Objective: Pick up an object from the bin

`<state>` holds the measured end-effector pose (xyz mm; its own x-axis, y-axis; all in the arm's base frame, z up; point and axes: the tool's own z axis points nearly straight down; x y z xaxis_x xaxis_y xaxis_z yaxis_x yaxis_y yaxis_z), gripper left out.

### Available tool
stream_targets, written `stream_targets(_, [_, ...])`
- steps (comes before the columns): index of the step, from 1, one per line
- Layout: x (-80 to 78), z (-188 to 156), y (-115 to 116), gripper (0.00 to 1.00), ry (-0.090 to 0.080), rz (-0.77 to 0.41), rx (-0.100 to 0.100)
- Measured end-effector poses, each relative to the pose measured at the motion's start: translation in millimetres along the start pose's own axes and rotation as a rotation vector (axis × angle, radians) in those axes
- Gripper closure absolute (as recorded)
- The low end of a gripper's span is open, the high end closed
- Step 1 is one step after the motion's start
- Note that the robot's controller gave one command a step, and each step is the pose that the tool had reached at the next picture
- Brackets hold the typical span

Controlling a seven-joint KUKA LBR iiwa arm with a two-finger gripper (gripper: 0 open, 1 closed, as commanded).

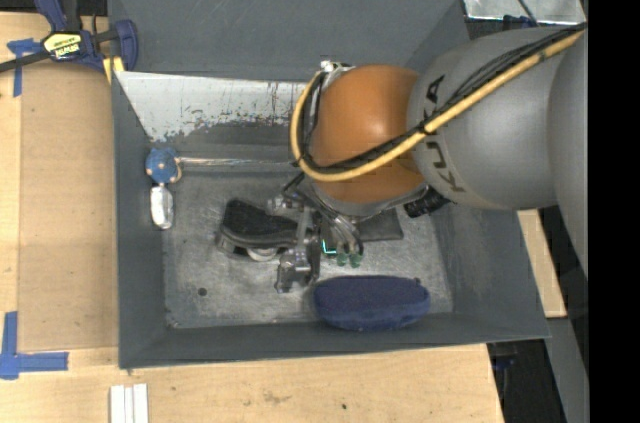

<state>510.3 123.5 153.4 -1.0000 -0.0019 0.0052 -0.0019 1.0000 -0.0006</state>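
A black, curved thing (250,223) is lying on the floor of the bin (140,261), nearer the left wall than the right, with something pale showing under its lower side. The gripper (295,269) is sitting low in the bin at this black thing's right end, touching it or just beside it; which of the two I cannot tell, nor whether the jaws are spread or pressed together. A dark blue, soft-looking oval pouch (372,301) is resting against the bin's lower edge, just beside the gripper to its lower right. Near the left wall, well apart from the gripper, a small white piece (160,208) is lying, and just above it is a blue-headed stick (161,164), its pale shaft running right along the foot of the upper wall. Over the gripper the orange cover (365,126) is hanging, with a yellow cable (460,101) looping round it, and the grey arm (500,131) is reaching in over the right wall.
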Motion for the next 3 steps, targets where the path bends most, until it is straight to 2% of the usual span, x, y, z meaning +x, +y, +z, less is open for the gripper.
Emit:
stream_targets(1, [-48.9, 72.3, -1.7, 0.0, -0.001, 0.078, -0.003])
stream_targets(2, [-47.7, 70.4, -2.1, 1.0, 0.001, 0.078, -0.001])
stream_targets(3, [-42.0, -60.1, -9.6, 1.0, -0.009, 0.093, -0.001])
